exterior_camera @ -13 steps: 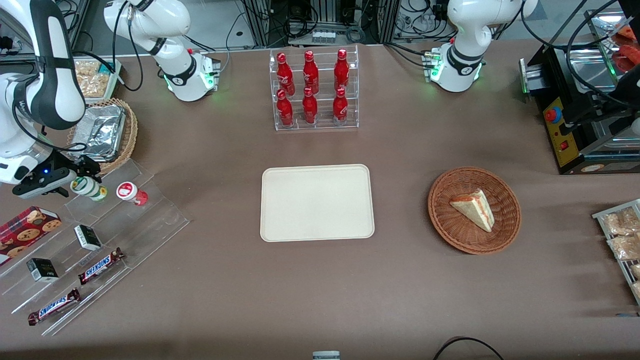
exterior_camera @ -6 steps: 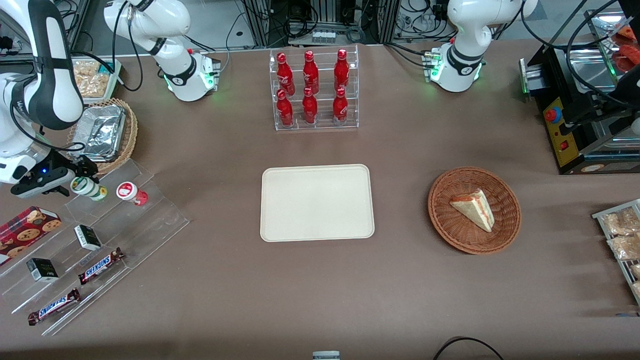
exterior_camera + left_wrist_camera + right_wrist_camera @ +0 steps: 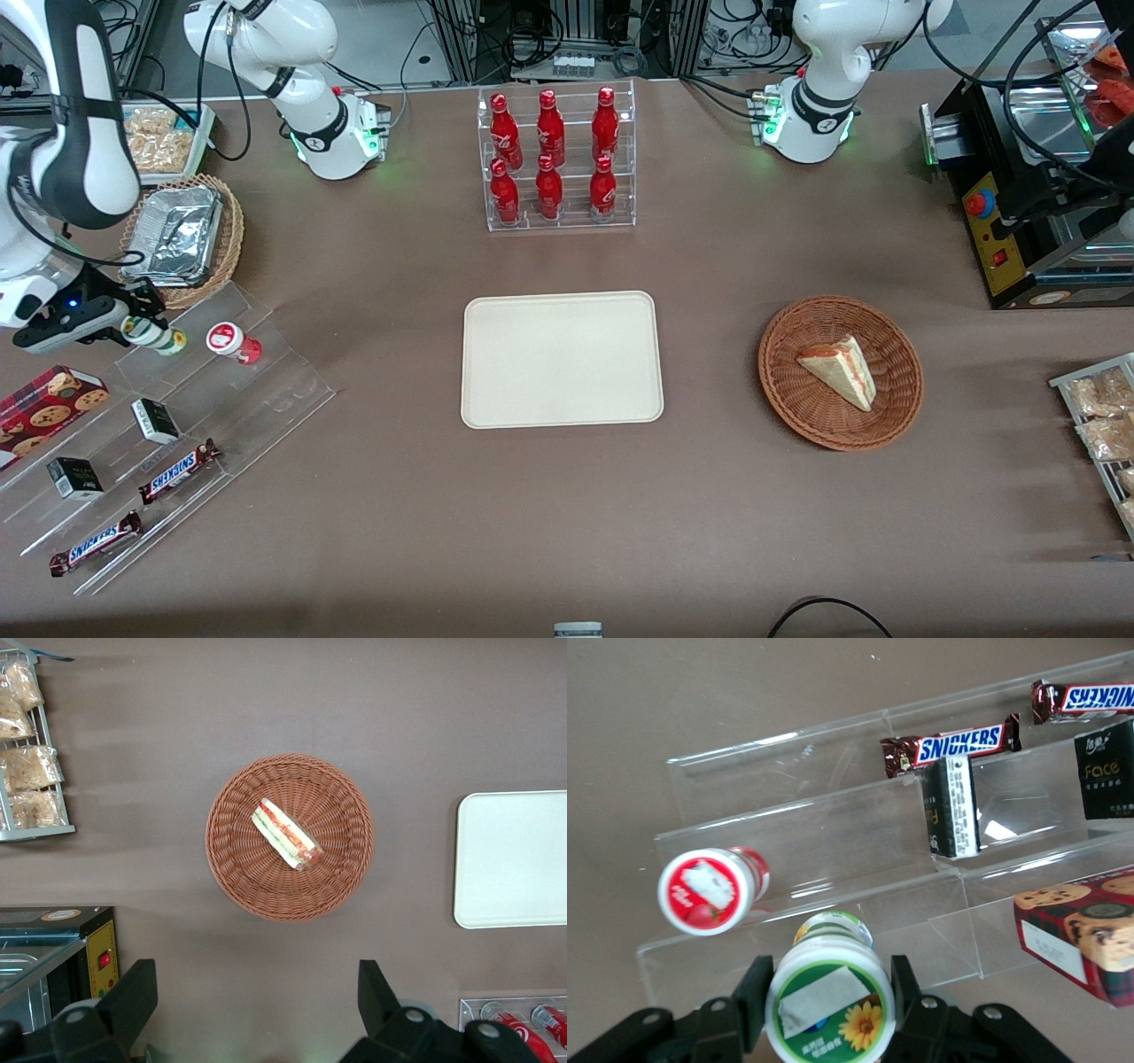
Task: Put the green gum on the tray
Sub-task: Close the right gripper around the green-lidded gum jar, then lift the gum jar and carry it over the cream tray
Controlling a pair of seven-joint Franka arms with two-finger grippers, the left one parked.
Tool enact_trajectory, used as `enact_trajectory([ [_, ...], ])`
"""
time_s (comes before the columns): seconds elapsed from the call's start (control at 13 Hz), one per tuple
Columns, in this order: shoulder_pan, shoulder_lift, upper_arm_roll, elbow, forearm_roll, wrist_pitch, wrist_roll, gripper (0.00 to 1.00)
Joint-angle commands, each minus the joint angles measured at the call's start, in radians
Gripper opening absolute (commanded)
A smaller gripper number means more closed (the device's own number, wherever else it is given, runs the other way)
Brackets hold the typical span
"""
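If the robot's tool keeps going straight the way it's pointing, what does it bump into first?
The green gum. It already sits between the fingers of the tool, so probably nothing comes before it. Past it is the clear stepped rack, though depth is hard to judge.

A wide table (image 3: 726, 532) covered in plain brown cloth fills nearly the whole scene, evenly lit from above with only soft shadows. Along its edge farthest from the front camera runs a strip of pale floor (image 3: 390, 44) crowded with metal frame legs (image 3: 461, 40) and loose black cables (image 3: 638, 53).
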Motion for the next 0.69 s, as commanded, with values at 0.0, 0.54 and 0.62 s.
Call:
enact_trajectory([
  [0.0,0.042,0.001,-0.001,0.134,-0.011,-0.156,0.015,0.00],
  [0.54,0.337,0.005,-0.001,0.340,-0.005,-0.428,0.415,0.00],
  [0.62,0.387,0.007,-0.001,0.352,-0.003,-0.441,0.496,0.00],
])
